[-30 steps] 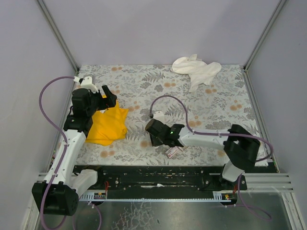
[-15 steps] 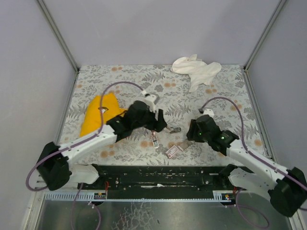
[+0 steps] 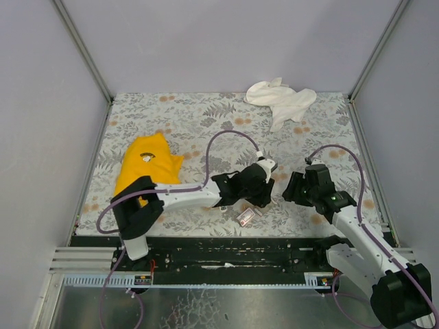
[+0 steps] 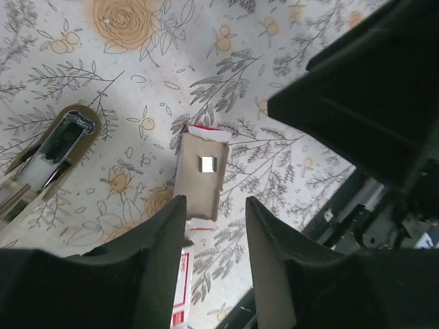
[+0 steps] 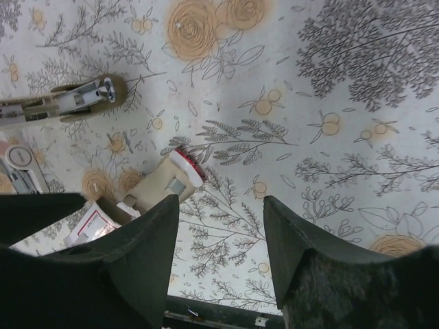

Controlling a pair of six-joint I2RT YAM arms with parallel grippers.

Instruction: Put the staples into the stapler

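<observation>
- The left end effector (image 4: 215, 201) hangs over a grey-brown cardboard sliding tray (image 4: 201, 184). Its two dark fingers stand a moderate gap apart and hold nothing. The tray's near end shows between the fingertips, and whether they touch it cannot be told.
- A short strip of silvery metal staples (image 4: 208, 163) lies inside the tray, about at its middle. The tray lies flat, with a red-edged flap at each end.
- A pale cardboard box with red markings lies just beside the tray's near end, partly behind one finger in the left wrist view.
- A small pale pinkish plastic stapler (image 4: 60, 140) lies to the left of the tray in that same view, apart from it. It is open, with its silvery metal channel facing up.
- The right end effector (image 5: 221, 202) hangs on the other side of the tray, fingers spread wide with only bare surface between them. In the right wrist view the tray lies near its left fingertip.
- All of this rests on a desk (image 3: 206, 116) covered with a grey leaf-and-orange-flower print.
- From above, the left arm hides part of the tray. A crumpled yellow cloth (image 3: 144, 168) lies well apart from it toward the left wall.
- A crumpled white cloth (image 3: 281, 99) lies well apart from the tray at the desk's far edge.
</observation>
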